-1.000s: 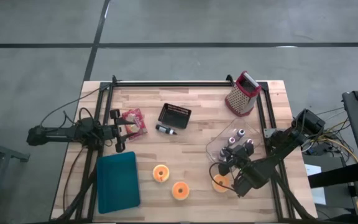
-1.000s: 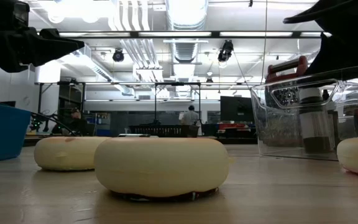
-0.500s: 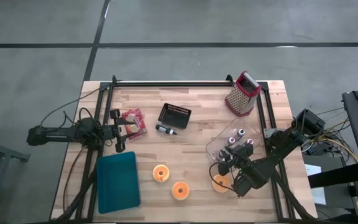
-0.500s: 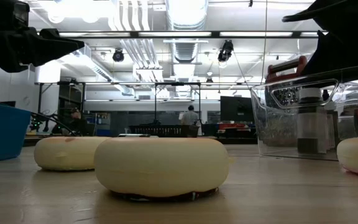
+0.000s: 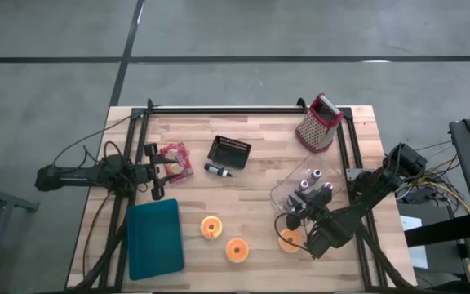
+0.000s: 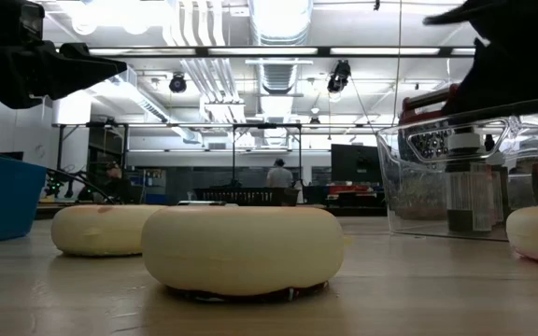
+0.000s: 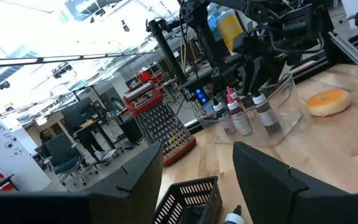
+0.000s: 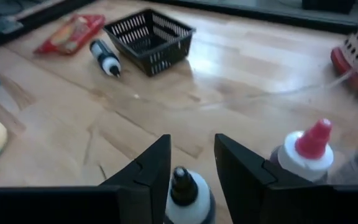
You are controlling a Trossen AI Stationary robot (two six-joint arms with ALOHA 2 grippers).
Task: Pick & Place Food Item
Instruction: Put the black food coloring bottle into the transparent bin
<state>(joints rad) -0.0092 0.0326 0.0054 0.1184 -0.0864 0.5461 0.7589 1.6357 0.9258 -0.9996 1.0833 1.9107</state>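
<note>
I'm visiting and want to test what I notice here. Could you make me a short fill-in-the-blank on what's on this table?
1. The number of round doughnuts lying on the table is ___.
2. The bottles stand inside a clear ___.
3. The flat tray near the left arm is coloured ___.
4. The metal grater has a handle coloured ___.

Missing words: three; container; blue; red

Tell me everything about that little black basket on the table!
The small black plastic basket is a shallow rectangular tray with slotted, grid-like walls and an open top. It looks empty. It sits flat and upright on the light wooden table, turned at a slight angle, toward the back middle. A small bottle with a black body and white end lies on its side just in front of it, and a red snack packet lies off to one side. No gripper touches it.
</note>
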